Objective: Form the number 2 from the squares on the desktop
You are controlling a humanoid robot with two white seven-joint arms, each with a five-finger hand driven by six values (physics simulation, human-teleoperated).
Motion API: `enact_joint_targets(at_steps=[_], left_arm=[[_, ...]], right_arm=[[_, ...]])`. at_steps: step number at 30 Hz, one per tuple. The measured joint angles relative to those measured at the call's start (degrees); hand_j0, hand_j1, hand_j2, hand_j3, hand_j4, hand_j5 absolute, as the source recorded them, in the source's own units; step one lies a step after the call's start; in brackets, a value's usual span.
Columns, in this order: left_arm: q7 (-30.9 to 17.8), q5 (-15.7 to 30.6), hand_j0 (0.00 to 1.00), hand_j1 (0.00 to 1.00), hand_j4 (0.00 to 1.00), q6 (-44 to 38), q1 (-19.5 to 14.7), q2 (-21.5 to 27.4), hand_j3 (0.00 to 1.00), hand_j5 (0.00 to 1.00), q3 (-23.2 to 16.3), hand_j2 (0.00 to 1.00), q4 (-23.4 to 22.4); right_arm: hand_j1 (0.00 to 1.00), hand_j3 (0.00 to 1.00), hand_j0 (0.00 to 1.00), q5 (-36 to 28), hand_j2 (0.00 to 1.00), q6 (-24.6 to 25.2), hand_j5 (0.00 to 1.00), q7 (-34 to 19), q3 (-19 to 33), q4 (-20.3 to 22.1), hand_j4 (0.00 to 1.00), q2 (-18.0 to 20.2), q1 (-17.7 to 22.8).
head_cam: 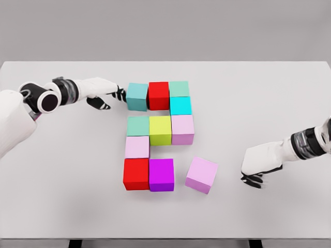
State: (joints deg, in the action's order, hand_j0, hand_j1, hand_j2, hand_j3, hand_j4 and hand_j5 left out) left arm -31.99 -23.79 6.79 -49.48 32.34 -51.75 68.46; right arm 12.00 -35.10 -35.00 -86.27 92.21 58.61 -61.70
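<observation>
No writing shows on the cubes [160,129]; left hand [106,93] seemingly touches the teal cube [137,96].

Block cluster [158,135] mid-table [62,206]; one tilted block [201,174] just right of its front row.

A white table [62,206] carries eleven coloured cubes [160,129] grouped near its middle.

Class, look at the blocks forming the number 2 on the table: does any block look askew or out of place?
Yes. The light purple block at the bottom right is rotated and sits apart from the magenta block, leaving a gap. The other blocks line up squarely, so the bottom stroke of the 2 looks unfinished.
</observation>
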Motion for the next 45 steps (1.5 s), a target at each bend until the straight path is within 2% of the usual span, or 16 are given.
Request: enact_joint_targets(at_steps=[14,25,45], left_arm=[[-2.93,2.80,0.66,0.66,0.66,-0.01,0.09,2.59,0.66,0.66,0.37,0.66,2.50],[-3.02,3.47,0.66,0.66,0.66,0.02,0.09,2.61,0.66,0.66,0.35,0.66,3.13],[-3.03,4.19,0.66,0.66,0.66,0.16,0.18,2.47,0.66,0.66,0.38,0.66,4.11]], right_arm=[[0.13,0.13,0.13,-1.32,0.13,0.01,0.13,0.01,0.05,0.14,0.13,-4.82,0.53],[0.13,0.13,0.13,-4.59,0.13,0.08,0.13,0.13,0.08,0.14,0.13,-5.29,1.85],[0.13,0.13,0.13,-6.42,0.13,0.03,0.13,-0.01,0.29,-0.26,0.13,-6.70,2.02]])
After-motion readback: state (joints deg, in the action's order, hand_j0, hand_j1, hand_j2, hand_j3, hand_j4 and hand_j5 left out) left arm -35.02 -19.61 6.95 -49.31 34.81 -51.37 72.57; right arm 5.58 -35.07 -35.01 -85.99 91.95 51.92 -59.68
